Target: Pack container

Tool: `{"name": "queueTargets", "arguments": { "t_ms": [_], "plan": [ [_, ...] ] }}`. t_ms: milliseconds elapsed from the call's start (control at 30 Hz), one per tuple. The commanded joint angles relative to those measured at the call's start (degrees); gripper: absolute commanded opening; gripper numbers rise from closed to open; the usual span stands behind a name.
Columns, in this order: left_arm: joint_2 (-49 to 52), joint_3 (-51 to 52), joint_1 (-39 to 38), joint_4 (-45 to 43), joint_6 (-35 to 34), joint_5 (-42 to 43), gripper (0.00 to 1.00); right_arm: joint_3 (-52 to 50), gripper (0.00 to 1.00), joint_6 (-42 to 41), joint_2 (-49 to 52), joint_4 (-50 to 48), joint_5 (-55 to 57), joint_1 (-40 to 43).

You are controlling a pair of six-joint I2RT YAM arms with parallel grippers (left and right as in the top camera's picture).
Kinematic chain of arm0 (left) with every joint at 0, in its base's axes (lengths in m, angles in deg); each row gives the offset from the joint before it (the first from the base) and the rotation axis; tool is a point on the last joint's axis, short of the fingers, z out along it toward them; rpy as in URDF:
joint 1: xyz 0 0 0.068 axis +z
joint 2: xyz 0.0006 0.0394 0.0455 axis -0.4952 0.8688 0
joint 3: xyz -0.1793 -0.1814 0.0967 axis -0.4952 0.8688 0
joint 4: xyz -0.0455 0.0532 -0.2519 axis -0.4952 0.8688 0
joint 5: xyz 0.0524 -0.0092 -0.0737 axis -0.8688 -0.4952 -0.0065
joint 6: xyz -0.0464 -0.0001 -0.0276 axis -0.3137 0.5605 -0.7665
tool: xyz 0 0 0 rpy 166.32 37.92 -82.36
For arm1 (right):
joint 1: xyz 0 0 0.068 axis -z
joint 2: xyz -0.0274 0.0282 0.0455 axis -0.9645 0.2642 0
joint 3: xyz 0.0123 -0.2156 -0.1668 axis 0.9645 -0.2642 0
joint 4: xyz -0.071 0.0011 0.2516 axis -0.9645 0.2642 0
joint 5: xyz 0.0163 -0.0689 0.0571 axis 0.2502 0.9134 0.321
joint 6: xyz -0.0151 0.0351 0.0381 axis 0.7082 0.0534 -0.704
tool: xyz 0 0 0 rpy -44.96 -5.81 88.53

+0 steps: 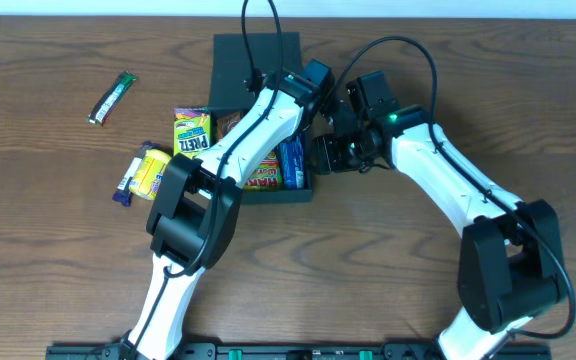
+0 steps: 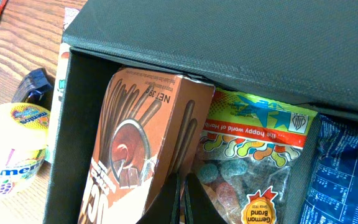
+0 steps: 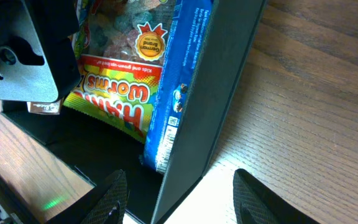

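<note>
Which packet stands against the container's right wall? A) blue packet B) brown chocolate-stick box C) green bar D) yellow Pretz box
A: in the right wrist view the blue packet lies flat against the inside of the container wall, with the gummy worms bag beside it.

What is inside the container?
In the container: a brown chocolate-stick box, a gummy worms bag and a blue packet. Anything beneath them is covered; the left arm blocks overhead.
</note>
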Motion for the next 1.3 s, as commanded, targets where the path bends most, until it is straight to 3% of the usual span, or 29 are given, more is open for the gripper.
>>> {"name": "queueTargets", "arguments": {
  "t_ms": [0,700,1267],
  "plan": [
    [-1.68,-1.11,1.05,0.46,-0.74,-2.12,0.06,-0.35,0.54,-1.4,0.33,-0.17,1.03,-0.87],
    [-1.68,-1.11,1.31,0.31,-1.07,-2.12,0.06,-5.03,0.54,-2.58,0.5,-3.39,1.11,-1.9],
    [-1.68,-1.09,1.31,0.74,-1.05,-2.14,0.06,-5.57,0.46,-10.95,0.98,0.09,14.32,-1.64]
  ]
}}
